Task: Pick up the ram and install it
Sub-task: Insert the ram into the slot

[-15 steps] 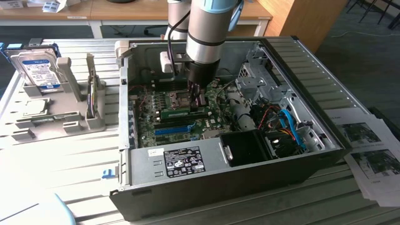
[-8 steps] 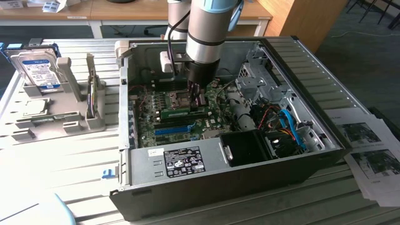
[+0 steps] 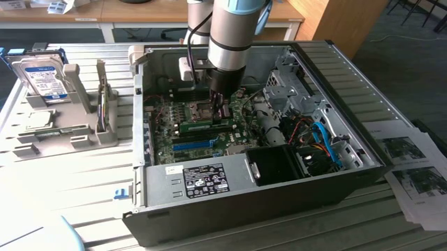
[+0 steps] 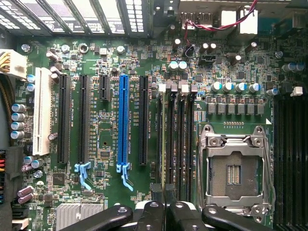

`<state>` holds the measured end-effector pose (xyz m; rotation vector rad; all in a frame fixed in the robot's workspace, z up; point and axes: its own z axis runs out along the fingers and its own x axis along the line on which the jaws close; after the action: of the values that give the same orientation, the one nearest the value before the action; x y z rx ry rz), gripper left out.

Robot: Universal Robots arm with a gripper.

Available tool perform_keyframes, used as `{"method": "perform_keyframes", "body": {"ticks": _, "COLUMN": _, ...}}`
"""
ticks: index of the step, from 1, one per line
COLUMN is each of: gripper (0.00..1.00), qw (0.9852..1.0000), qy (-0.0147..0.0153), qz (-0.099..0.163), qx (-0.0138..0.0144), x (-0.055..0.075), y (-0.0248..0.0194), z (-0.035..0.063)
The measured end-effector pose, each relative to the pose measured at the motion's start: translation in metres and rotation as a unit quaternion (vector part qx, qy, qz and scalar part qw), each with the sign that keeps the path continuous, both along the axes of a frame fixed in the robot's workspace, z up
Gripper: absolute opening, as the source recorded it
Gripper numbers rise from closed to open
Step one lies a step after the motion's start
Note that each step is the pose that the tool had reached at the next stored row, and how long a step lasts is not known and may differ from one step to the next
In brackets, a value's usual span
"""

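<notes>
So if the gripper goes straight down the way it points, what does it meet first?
Probably the black memory slots on the motherboard, beside the open processor socket; the ram in the gripper would reach them first. Depth is unclear.

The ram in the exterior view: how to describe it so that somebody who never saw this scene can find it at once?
Look into the open computer case, where the robot's gripper reaches down to the green board. The ram is the thin green stick in the gripper's tips, near the blue slot; the slots around it are black or blue.
</notes>
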<state>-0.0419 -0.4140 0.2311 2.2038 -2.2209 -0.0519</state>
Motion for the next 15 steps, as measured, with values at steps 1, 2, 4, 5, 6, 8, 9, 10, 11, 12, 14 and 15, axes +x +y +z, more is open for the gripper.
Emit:
{"method": "perform_keyframes", "body": {"ticks": 1, "gripper": 0.11, "qw": 1.0, "qy": 0.0, "qz": 0.0, "qx": 0.0, "x": 0.0, "y": 0.0, "z": 0.0}}
{"method": "perform_keyframes", "body": {"ticks": 2, "gripper": 0.11, "qw": 1.0, "qy": 0.0, "qz": 0.0, "qx": 0.0, "x": 0.0, "y": 0.0, "z": 0.0}}
{"method": "perform_keyframes", "body": {"ticks": 4, "gripper": 0.11, "qw": 1.0, "qy": 0.0, "qz": 0.0, "qx": 0.0002, "x": 0.0, "y": 0.0, "z": 0.0001}}
{"method": "perform_keyframes", "body": {"ticks": 5, "gripper": 0.11, "qw": 1.0, "qy": 0.0, "qz": 0.0, "qx": 0.0007, "x": -0.0001, "y": 0.0, "z": 0.0001}}
{"method": "perform_keyframes", "body": {"ticks": 6, "gripper": 0.11, "qw": 1.0, "qy": 0.0, "qz": 0.0, "qx": 0.0014, "x": -0.0001, "y": -0.0001, "z": 0.0002}}
{"method": "perform_keyframes", "body": {"ticks": 8, "gripper": 0.11, "qw": 1.0, "qy": -0.0001, "qz": 0.0, "qx": 0.0054, "x": 0.0, "y": -0.0001, "z": 0.0001}}
{"method": "perform_keyframes", "body": {"ticks": 9, "gripper": 0.11, "qw": 1.0, "qy": -0.0002, "qz": 0.0, "qx": 0.0075, "x": 0.0, "y": 0.0, "z": 0.0001}}
{"method": "perform_keyframes", "body": {"ticks": 10, "gripper": 0.11, "qw": 1.0, "qy": -0.0002, "qz": 0.0, "qx": 0.0077, "x": 0.0, "y": 0.0, "z": 0.0001}}
{"method": "perform_keyframes", "body": {"ticks": 11, "gripper": 0.11, "qw": 1.0, "qy": -0.0002, "qz": 0.0, "qx": 0.0078, "x": 0.0, "y": 0.0, "z": 0.0}}
{"method": "perform_keyframes", "body": {"ticks": 12, "gripper": 0.11, "qw": 1.0, "qy": -0.0002, "qz": 0.0, "qx": 0.0078, "x": 0.0, "y": 0.0, "z": 0.0001}}
{"method": "perform_keyframes", "body": {"ticks": 14, "gripper": 0.11, "qw": 1.0, "qy": -0.0002, "qz": 0.0, "qx": 0.0077, "x": 0.0, "y": -0.0001, "z": 0.0005}}
{"method": "perform_keyframes", "body": {"ticks": 15, "gripper": 0.11, "qw": 1.0, "qy": -0.0001, "qz": 0.0, "qx": 0.0076, "x": -0.0001, "y": -0.0001, "z": 0.0014}}
